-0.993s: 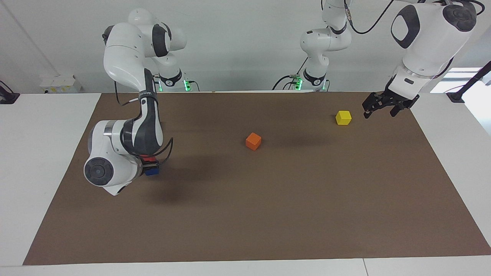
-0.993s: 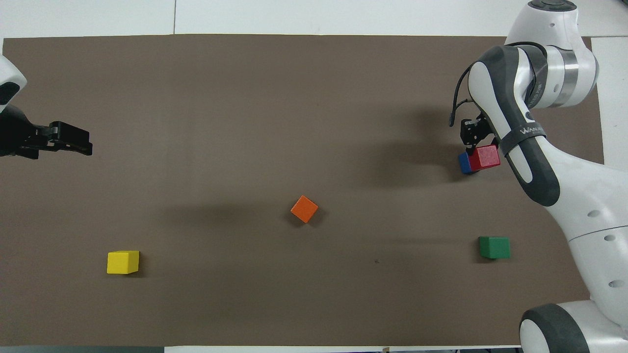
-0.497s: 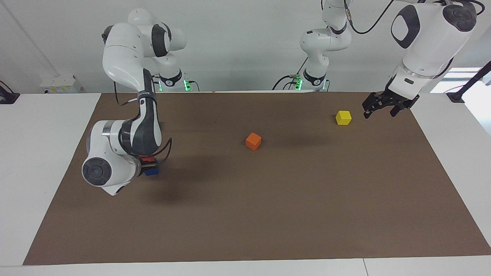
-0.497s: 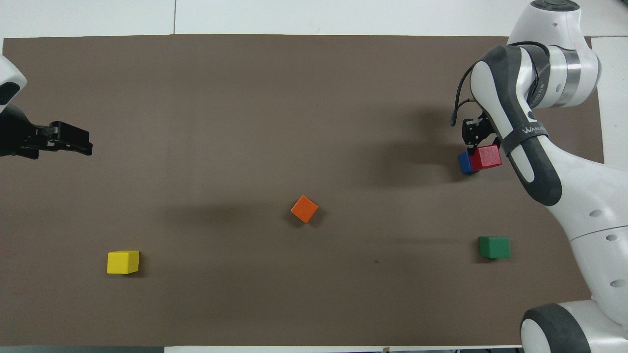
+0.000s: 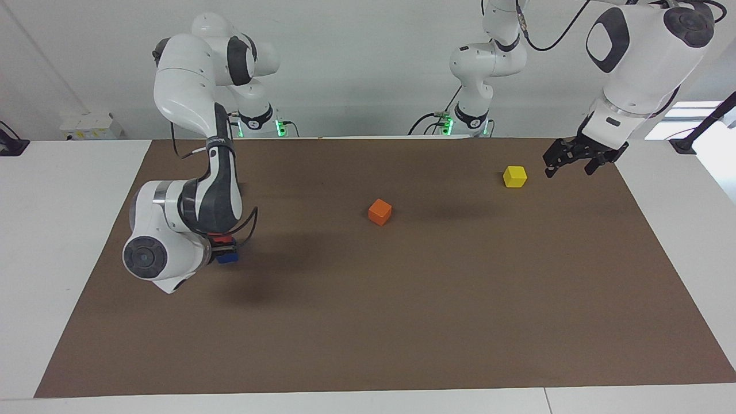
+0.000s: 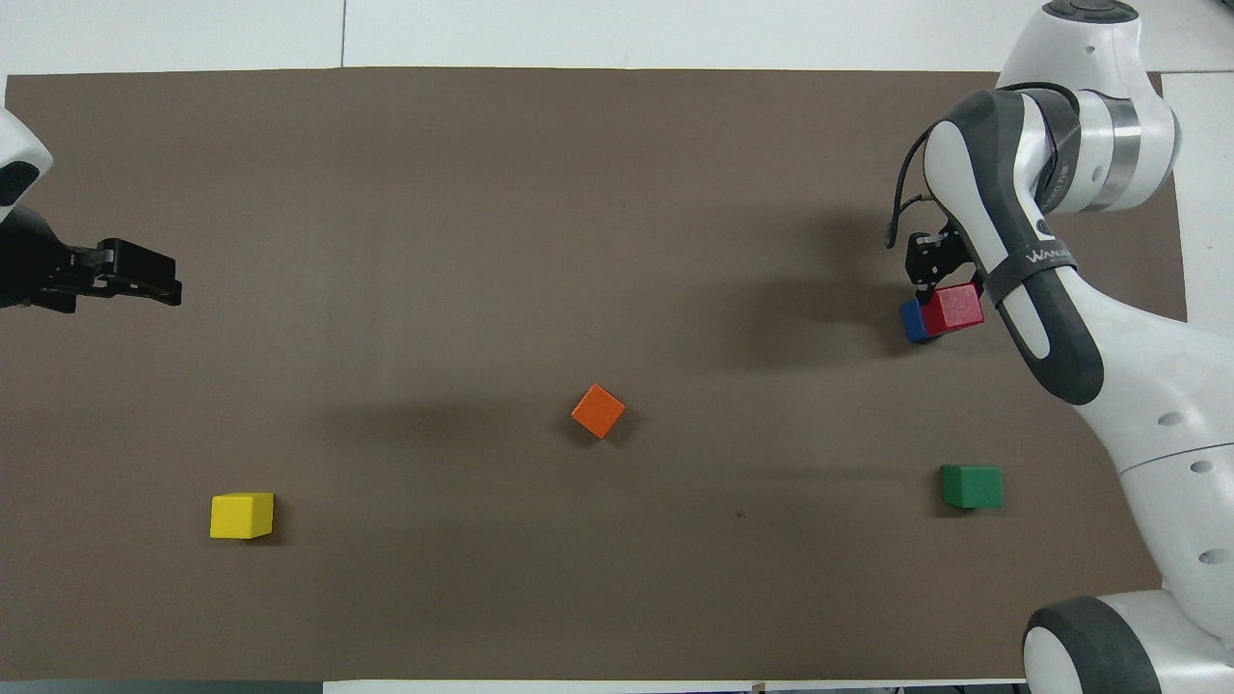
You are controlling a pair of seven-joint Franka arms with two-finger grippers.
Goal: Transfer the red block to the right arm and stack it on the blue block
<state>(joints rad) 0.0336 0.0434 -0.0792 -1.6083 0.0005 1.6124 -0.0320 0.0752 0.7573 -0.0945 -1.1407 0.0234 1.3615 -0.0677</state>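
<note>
Item: block stack, near completion.

Red block: sits on the blue block, toward the right arm's end of the table; the facing view shows red above blue, flush as far as can be told.

Right hand: down at the red block, fingers to either side; whether they grip it or have let go I cannot tell.

Left hand: fingers spread, empty, raised beside the yellow block; this arm waits.

Relative to the blue block: the orange block well apart toward mid-table; the green block nearer the robots.

Status, judged: placing apparently done. Left: confirmed release and lifting the right hand clear without disturbing the stack.
</note>
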